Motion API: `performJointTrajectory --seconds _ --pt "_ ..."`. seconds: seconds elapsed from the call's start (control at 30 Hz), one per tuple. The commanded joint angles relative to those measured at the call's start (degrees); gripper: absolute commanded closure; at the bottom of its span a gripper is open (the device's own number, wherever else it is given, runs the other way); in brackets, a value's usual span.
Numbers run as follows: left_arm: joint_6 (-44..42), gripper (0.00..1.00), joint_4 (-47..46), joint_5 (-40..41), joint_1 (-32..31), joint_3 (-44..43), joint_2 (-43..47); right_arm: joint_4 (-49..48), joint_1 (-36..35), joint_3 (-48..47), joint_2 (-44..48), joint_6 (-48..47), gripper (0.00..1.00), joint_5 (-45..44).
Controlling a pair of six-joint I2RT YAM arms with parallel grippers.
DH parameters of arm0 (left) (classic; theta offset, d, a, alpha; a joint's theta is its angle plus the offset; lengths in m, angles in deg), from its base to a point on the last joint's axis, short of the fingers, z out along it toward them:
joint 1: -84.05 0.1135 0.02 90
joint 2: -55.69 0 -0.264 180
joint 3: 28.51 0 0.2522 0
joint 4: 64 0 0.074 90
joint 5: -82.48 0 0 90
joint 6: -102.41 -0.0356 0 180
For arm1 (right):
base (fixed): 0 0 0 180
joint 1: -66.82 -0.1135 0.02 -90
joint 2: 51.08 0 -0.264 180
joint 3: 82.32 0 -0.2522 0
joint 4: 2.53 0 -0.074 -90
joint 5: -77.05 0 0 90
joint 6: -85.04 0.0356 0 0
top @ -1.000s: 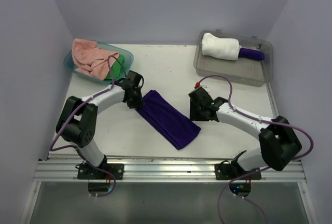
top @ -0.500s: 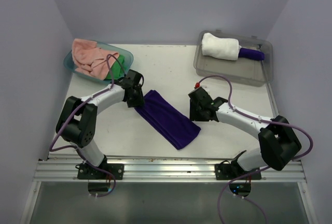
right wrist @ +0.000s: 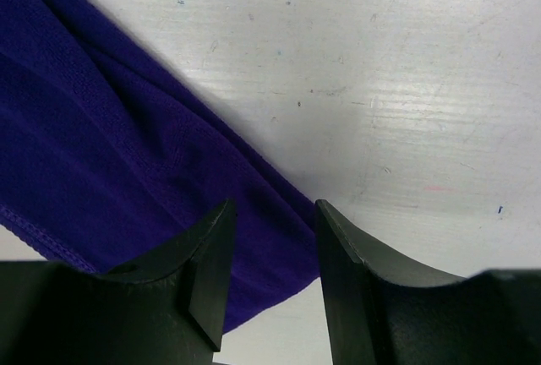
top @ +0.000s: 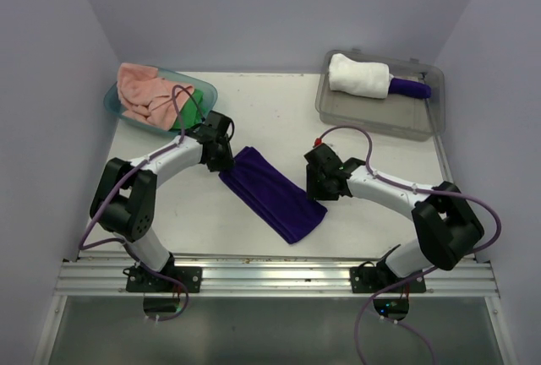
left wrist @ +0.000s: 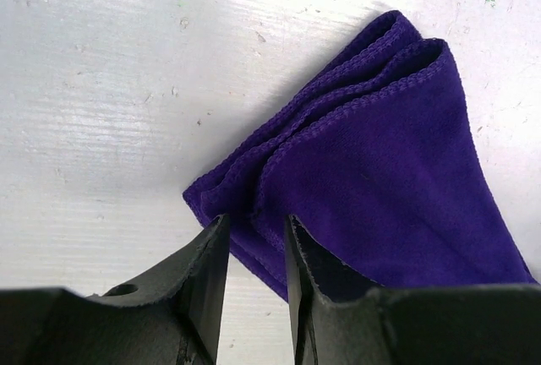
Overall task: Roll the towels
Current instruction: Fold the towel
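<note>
While the dark purple towel (top: 272,193) lies folded into a long strip, slantwise on the table (top: 254,103) between the two arms, the right gripper (top: 319,181) has crept a little lower over the last second. It now sits at the strip's right-hand edge, toward its near end. Its wrist view shows the fingers parted, straddling that edge with the cloth flat beneath and nothing nipped.

The left gripper (top: 221,159) has barely shifted from the strip's far corner. Its fingers stand a narrow gap apart with the folded hem running in between, and I can't tell whether they pinch it. The towel itself has hardly moved.

To my eye the rolling of this one hasn't begun and both arms are only settling on a hold. A white towel (top: 357,75) sits rolled in the grey tray (top: 372,116). The salmon pink towel (top: 144,95) and the green towel (top: 196,103) wait crumpled in the teal tub (top: 118,110).
</note>
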Motion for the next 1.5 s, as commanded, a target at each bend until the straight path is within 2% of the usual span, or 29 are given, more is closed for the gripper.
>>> performJointTrajectory --seconds 0.0,0.17,0.23,0.3,0.37,0.5,0.67,0.87,0.97,1.07,1.1,1.23,1.47 --pt "0.4 0.64 -2.5 0.7 0.1 -2.4 0.4 -1.4 0.2 -1.5 -0.5 -0.7 0.54 1.3" --pt "0.5 0.7 -2.6 0.7 0.1 -2.8 -1.1 -1.2 0.2 -1.5 -0.6 -0.7 0.54 1.1" --pt "0.3 0.8 -2.6 0.6 0.1 -2.9 -1.2 -1.1 0.3 -1.3 -0.3 -0.6 0.54 1.1" --pt "0.1 0.85 -2.5 0.2 0.1 -3.4 -1.5 -0.9 0.2 -1.3 -0.2 -0.6 0.54 1.0" --pt "-0.1 0.84 -1.8 0.0 0.1 -3.9 -2.2 -0.6 0.2 -1.5 0.1 -0.6 0.54 0.6" --pt "-0.3 0.72 -1.6 0.3 0.1 -4.1 -2.2 -0.3 0.2 -1.9 0.7 -0.8 0.53 0.3" --pt "-0.3 0.7 -2.4 -0.2 0.1 -3.5 -2.3 0.2 0.2 -2.6 0.2 -1.5 0.53 -0.2" --pt "0.0 0.75 -3.3 -1.3 0.1 -2.6 -3.2 0.7 0.2 -3.0 0.3 -1.6 0.53 -1.1" --pt "-0.2 0.81 -3.3 -1.6 0.1 -2.8 -3.5 1.3 0.2 -3.6 0.5 -1.8 0.53 -1.8" --pt "-0.7 0.93 -3.2 -2.2 0.1 -3.2 -3.6 2.1 0.3 -4.3 1.3 -2.1 0.53 -2.8" --pt "-0.7 1.0 -3.0 -2.2 0.1 -3.6 -3.6 2.3 0.3 -4.5 1.5 -2.4 0.53 -3.0" --pt "-1.0 1.0 -0.3 -4.0 0.3 -4.8 -1.5 3.7 0.3 -6.3 2.8 -4.9 0.41 -4.1" --pt "-2.8 1.0 2.4 -8.6 3.0 -4.1 3.1 5.4 0.3 -11.0 3.4 -7.3 0.4 -5.3"
